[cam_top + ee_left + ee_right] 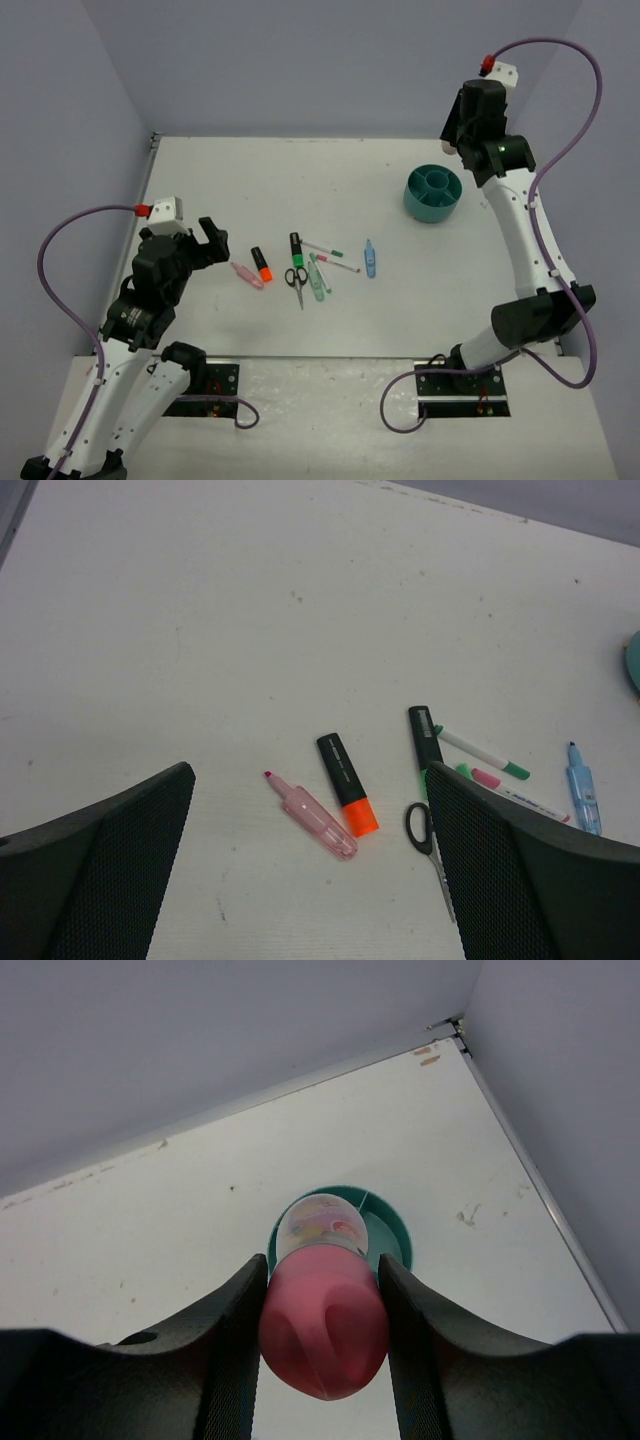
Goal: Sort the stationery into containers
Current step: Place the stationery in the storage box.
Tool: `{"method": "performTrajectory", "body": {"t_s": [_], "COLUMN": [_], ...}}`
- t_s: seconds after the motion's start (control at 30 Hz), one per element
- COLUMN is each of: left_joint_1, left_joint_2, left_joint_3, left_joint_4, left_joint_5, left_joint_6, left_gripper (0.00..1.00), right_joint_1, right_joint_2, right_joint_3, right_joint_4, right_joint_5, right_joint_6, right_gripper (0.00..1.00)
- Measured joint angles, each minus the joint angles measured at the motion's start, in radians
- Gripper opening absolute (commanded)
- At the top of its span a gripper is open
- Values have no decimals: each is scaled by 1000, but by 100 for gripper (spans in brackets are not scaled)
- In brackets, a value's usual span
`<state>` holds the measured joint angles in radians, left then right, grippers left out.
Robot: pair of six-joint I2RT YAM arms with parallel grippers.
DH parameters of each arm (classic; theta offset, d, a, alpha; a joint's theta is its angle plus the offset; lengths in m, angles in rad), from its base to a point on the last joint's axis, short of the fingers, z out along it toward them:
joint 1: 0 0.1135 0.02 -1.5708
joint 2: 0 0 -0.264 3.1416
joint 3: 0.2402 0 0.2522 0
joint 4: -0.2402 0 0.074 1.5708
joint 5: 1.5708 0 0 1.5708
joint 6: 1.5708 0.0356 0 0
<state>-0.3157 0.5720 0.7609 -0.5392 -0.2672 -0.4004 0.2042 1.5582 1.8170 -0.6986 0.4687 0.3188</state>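
The teal organizer (433,192) stands at the back right. My right gripper (322,1265) is shut on the pink-capped bottle (323,1330) and holds it cap-up, high above the organizer (392,1232). In the top view the right gripper (455,135) hangs just behind the organizer. My left gripper (210,240) is open and empty, left of the stationery. In the left wrist view the left gripper (308,772) looks down on the pink highlighter (312,815), orange highlighter (347,783), green highlighter (424,735), scissors (420,825), a white pen (483,754) and the blue piece (583,790).
The stationery lies in a loose cluster mid-table: scissors (297,282), three white pens (325,247), a pale green item (318,280), the blue piece (370,258). Grey walls close the back and both sides. The right arm's cable loops over the right edge.
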Motion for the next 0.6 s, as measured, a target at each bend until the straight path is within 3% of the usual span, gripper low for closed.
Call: {"method": "performTrajectory", "body": {"t_s": [0.33,0.6], "left_joint_1": [0,0], "left_joint_2": [0,-1], "left_joint_3": [0,0], "left_joint_4": [0,0], "left_joint_5": [-1,-1], "left_joint_6": [0,0], "left_gripper": [100,100], "right_joint_1": [-69,-74], "right_joint_2": [203,235], "right_joint_3": [20,6], "right_joint_4": [18,32], "right_joint_5": [-71,-98], "right_joint_6": [-36,-48], "right_gripper": [0,0]}}
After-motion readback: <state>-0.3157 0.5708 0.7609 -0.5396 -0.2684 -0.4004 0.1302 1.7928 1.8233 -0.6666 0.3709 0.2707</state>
